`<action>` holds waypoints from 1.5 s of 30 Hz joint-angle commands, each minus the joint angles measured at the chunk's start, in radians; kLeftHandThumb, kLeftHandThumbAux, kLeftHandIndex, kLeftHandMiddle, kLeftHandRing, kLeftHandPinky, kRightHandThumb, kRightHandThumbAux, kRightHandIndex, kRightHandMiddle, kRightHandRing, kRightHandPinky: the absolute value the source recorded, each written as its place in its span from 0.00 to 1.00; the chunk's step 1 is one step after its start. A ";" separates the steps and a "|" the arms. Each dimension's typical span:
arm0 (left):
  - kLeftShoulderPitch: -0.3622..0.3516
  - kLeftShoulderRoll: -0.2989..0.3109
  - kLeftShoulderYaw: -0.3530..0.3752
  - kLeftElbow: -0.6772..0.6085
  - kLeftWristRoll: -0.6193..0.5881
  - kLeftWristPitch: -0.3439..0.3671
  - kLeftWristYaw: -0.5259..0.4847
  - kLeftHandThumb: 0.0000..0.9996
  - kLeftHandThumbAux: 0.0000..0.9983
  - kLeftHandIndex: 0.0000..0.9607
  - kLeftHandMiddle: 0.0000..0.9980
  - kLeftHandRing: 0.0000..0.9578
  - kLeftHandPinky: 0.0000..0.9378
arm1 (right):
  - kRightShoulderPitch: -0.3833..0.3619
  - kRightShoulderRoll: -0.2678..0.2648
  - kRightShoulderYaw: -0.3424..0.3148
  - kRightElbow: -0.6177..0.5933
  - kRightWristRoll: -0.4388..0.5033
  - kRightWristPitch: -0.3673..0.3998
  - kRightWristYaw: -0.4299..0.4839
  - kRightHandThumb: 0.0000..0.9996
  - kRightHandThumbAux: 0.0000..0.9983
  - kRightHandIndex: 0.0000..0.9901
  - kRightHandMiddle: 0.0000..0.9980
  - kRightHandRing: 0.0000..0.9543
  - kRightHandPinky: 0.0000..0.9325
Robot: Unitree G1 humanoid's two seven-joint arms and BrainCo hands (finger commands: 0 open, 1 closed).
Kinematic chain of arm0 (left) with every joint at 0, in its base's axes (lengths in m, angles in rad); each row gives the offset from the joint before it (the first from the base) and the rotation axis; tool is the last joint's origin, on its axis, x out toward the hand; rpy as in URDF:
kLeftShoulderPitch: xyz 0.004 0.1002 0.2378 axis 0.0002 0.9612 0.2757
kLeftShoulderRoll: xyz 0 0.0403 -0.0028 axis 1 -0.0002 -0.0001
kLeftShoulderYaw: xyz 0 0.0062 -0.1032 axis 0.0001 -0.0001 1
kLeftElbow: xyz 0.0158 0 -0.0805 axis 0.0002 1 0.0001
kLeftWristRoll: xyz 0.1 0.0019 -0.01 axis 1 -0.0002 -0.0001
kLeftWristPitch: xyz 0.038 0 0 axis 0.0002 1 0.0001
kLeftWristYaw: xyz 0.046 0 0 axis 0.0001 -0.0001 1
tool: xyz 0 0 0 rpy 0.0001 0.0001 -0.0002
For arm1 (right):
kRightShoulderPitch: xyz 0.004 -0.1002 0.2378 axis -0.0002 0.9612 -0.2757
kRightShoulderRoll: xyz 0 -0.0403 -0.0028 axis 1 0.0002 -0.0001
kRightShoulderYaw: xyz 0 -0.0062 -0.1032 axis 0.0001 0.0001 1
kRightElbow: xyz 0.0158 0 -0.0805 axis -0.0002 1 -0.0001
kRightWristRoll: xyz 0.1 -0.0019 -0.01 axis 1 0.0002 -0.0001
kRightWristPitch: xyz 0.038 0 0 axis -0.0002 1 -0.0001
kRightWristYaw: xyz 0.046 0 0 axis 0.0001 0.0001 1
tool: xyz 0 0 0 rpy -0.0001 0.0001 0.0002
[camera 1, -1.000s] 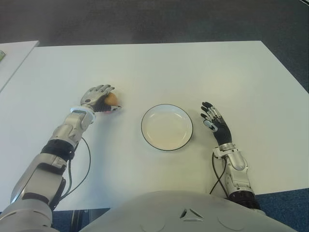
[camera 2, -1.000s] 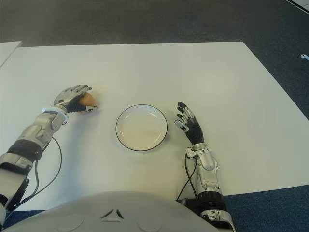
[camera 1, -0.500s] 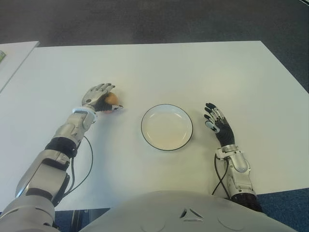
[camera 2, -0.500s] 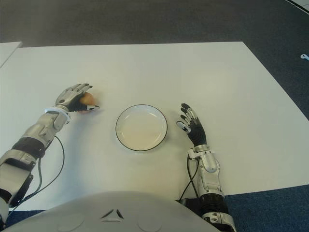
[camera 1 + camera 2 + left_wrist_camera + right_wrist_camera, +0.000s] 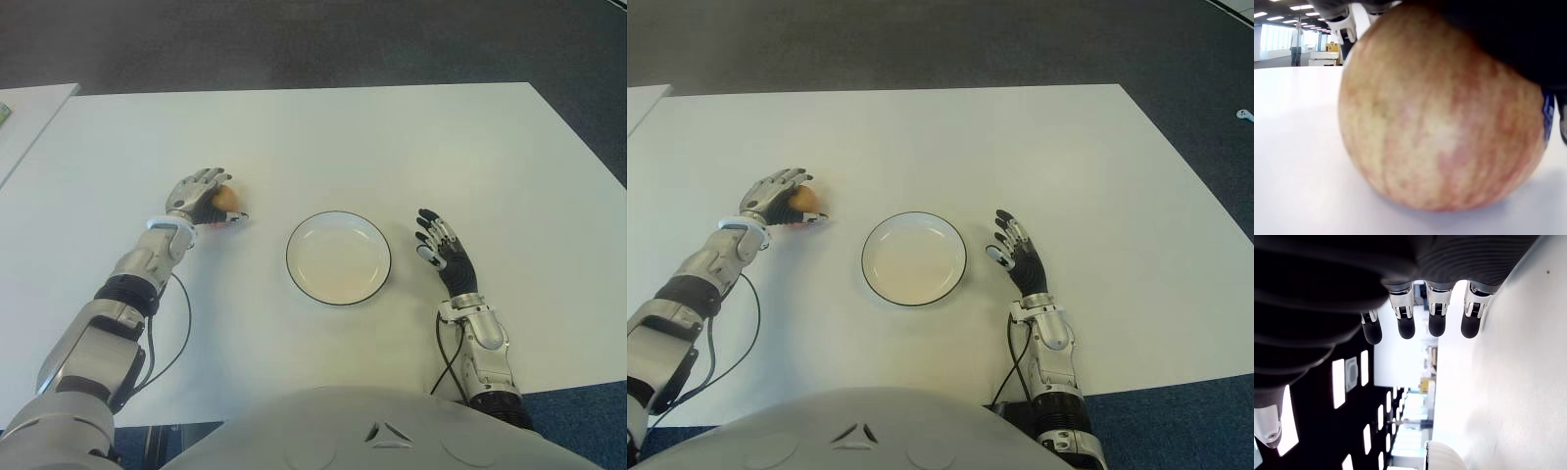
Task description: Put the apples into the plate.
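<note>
Left robot hand open at round streaked apple, right robot hand splayed, glossy plate

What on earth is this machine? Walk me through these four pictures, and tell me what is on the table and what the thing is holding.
This is a humanoid robot with two arms, each ending in a many-fingered hand. The two wide pictures come from a camera pair on its head, looking down at a white table. The pale curve at the bottom edge is the robot's own body. The two close pictures come from cameras on its wrists.

On the table are a white plate with a dark rim, holding nothing, and one apple to its left. The left hand is open around the apple, which sits on the table, as the left wrist picture shows close up. The right hand shows to the right of the plate, fingers spread, holding nothing.
</note>
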 commanded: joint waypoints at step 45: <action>0.071 0.067 0.082 -0.374 -0.117 0.182 -0.178 0.75 0.70 0.46 0.79 0.83 0.84 | 0.029 0.015 -0.008 0.101 0.039 0.072 0.012 0.13 0.53 0.12 0.06 0.02 0.04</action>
